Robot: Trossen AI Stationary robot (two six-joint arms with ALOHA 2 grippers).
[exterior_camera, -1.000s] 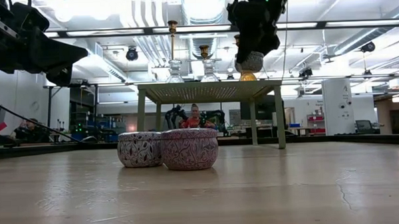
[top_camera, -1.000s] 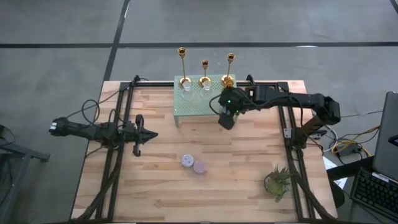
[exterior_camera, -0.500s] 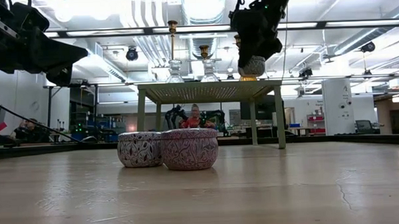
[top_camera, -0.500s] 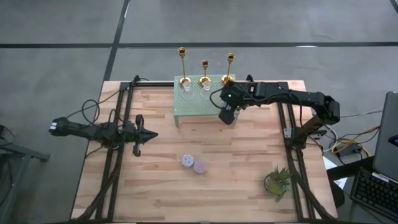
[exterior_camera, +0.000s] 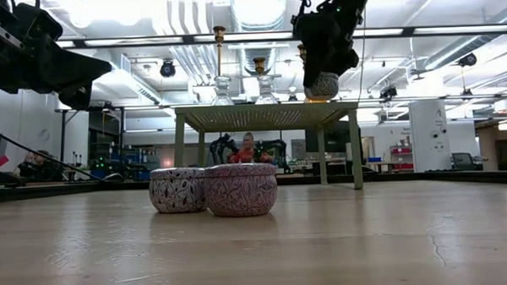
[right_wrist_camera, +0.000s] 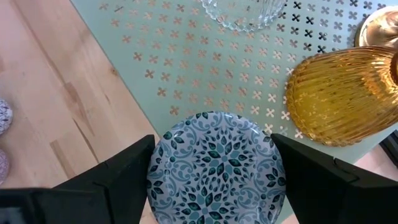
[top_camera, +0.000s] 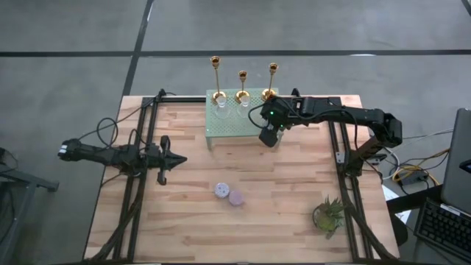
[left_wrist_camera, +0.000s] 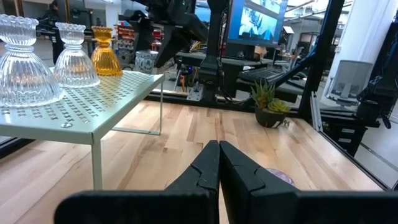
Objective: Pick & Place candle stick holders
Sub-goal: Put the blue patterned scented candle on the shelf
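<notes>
The right gripper (top_camera: 268, 138) hangs over the front right corner of the green shelf (top_camera: 232, 125), its fingers (right_wrist_camera: 118, 171) spread wide around a round tin (right_wrist_camera: 216, 168) with a blue-green patterned lid, one finger at each side. The three gold candlesticks (top_camera: 242, 87) stand in a row along the shelf's back edge, apart from the gripper. The left gripper (top_camera: 163, 160) waits left of the shelf, fingers (left_wrist_camera: 205, 168) pressed together, holding nothing.
</notes>
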